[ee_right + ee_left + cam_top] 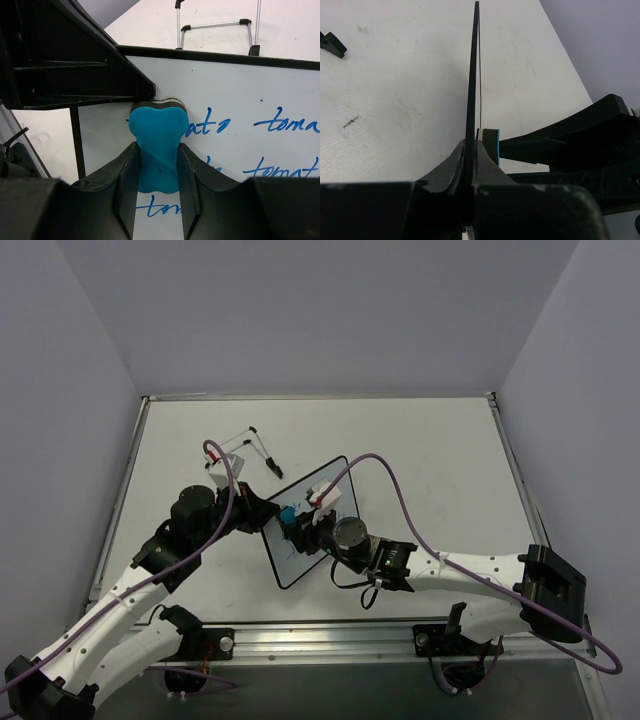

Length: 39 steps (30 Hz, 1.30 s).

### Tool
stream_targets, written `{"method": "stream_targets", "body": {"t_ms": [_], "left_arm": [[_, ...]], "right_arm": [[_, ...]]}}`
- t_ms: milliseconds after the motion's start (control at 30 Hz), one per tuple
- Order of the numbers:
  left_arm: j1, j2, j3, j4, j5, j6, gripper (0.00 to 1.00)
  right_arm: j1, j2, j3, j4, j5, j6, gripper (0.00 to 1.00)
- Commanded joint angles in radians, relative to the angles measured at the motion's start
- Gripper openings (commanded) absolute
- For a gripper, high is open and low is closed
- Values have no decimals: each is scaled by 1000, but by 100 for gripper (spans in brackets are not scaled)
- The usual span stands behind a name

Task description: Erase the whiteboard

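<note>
Whiteboard point(235, 92) — thin black frame, blue handwriting

White matte table point(420, 440), a few grey scuffs point(351, 121) on its surface; 1 folding wire stand point(251, 432) with black end caps lies on it, upper left of centre.

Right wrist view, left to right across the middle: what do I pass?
The left end effector gripping the whiteboard edge → blue eraser → blue handwriting on the board.
</note>
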<state>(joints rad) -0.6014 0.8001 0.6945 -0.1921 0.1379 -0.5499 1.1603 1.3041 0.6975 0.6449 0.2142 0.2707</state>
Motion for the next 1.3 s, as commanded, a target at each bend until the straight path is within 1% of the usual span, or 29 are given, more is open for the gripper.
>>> {"method": "stream_targets", "body": {"t_ms": [0, 200, 333, 600, 700, 767, 800, 900, 933, 1000, 1067, 1133, 1167, 1233, 1267], "left_arm": [[-11, -7, 34, -60, 45, 24, 2], [-11, -10, 30, -52, 60, 18, 2], [-11, -10, 34, -50, 61, 18, 2], [-12, -9, 26, -44, 65, 11, 2], [-12, -4, 25, -44, 68, 10, 2], [-14, -6, 26, -46, 68, 10, 2], [-14, -7, 26, -46, 69, 10, 2], [-14, -15, 25, -50, 71, 10, 2], [-14, -13, 25, -50, 71, 10, 2], [-15, -13, 25, -50, 80, 8, 2], [-15, -13, 25, -49, 84, 7, 2], [-17, -12, 25, -46, 94, 5, 2], [-17, -10, 25, -40, 97, 5, 2], [-17, -6, 26, -38, 111, 5, 2], [-17, -4, 25, -32, 117, 5, 2]], "right_arm": [[9, 18, 25, 65, 27, -7, 8], [7, 38, 46, 3, 10, -25, 6], [13, 52, 59, -34, -42, -13, 6], [68, 47, 97, -41, -81, -24, 5], [68, 49, 99, -31, -101, -27, 5], [67, 50, 99, -33, -98, -25, 4], [64, 52, 99, -40, -67, -21, 4], [-11, 49, 77, -39, -84, 5, 4], [-67, 47, 60, -27, -120, 28, 4], [-109, 43, 50, -19, -131, 35, 4], [-163, 55, 43, -16, -136, 35, 1], [-201, 85, 36, 19, -162, 44, 1], [-241, 99, 33, 33, -191, 50, 1], [-272, 138, 30, 85, -203, 58, 1], [-295, 152, 31, 99, -249, 61, 1]]}}
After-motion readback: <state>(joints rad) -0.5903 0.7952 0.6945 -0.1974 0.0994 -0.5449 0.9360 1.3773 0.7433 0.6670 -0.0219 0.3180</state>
